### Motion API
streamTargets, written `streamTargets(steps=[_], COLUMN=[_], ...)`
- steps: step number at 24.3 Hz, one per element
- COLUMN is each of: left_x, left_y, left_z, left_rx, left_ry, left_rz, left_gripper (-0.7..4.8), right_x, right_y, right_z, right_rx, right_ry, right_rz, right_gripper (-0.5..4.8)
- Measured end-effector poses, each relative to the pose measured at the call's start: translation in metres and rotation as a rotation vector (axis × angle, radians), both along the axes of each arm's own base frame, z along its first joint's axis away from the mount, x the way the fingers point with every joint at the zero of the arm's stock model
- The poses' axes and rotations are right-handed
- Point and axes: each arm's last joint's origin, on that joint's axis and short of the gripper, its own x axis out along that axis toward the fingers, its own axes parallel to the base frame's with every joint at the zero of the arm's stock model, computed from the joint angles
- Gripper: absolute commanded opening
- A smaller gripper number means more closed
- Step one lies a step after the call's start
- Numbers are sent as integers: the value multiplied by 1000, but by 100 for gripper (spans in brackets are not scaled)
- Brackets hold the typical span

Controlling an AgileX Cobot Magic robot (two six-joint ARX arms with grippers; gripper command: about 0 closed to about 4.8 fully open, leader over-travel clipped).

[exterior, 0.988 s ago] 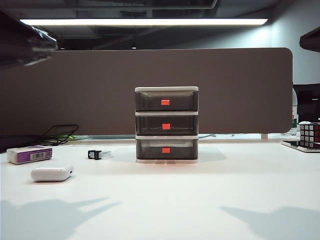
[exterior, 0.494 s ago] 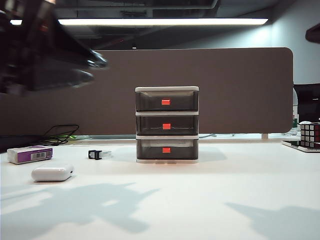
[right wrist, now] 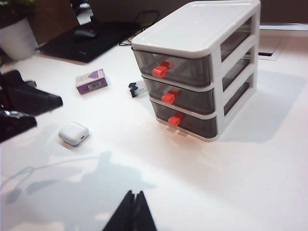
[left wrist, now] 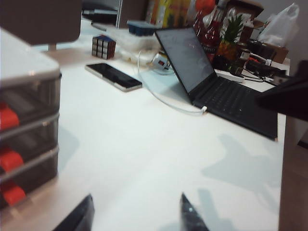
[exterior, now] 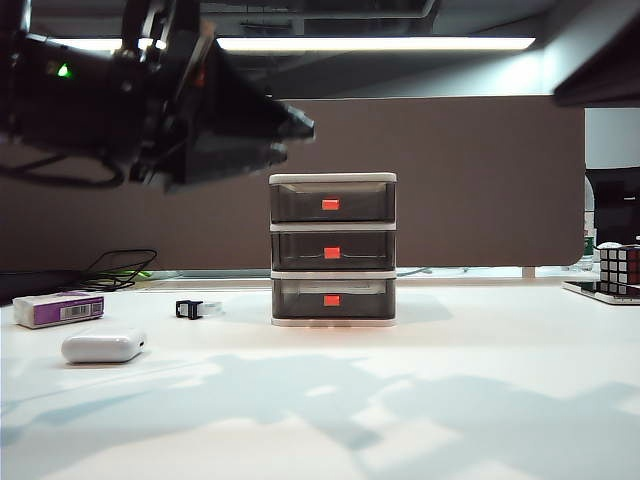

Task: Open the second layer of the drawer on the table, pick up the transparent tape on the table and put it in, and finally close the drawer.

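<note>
The right gripper (right wrist: 133, 211) is seen pressed shut above the table (right wrist: 250, 173); the drawer (right wrist: 202, 72) is all closed, the transparent tape (right wrist: 136, 88) beside it

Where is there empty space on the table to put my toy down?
The widest bare patch of the table lies in front of the drawer and to its right, before the puzzle cube. The left side is crowded: the transparent tape, a white case and a purple box.

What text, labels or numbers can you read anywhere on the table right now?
None can be read.
Purple-and-white box: a barcode label, print too small.
White case: no marking shows.
Drawer: plain red tabs only.
Laptop screen: blurred.
</note>
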Motion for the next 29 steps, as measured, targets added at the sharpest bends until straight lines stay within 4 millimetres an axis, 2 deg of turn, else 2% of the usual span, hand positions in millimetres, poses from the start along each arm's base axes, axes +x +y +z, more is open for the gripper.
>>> streamTargets(steps=[2, 3, 4, 6, 7, 11, 15, 19, 24, 29], left_x=[3, 5, 7, 8, 9, 10, 21, 30, 35, 34], left_y=[-1, -1, -2, -5, -10, -26, -44, -60, -67, -69], left_z=[5, 7, 5, 0, -7, -22, -42, -59, -80, -74], left_rx=[-10, -17, -11, 0, 23, 77, 140, 141, 96, 18], left_ry=[-20, -32, -23, 5, 33, 67, 97, 72, 43, 37], left_rz=[20, 64, 115, 186, 255, 306, 387, 444, 453, 389], left_gripper=[219, 219, 219, 219, 219, 219, 222, 346, 345, 341], right_x=[11, 26, 42, 58, 74, 100, 122, 134, 147, 146], right_y=[4, 10, 17, 23, 30, 41, 51, 58, 66, 66], right_z=[4, 9, 14, 18, 23, 27, 33, 37, 38, 38], right_rx=[-24, -38, -39, -56, -68, -86, -91, -100, -100, -105], right_ry=[12, 36, 49, 66, 74, 93, 95, 76, 71, 68], right_rz=[24, 70, 102, 117, 147, 179, 216, 251, 299, 326], right_gripper=[-5, -5, -5, -5, -5, -5, -5, -5, -5, -5])
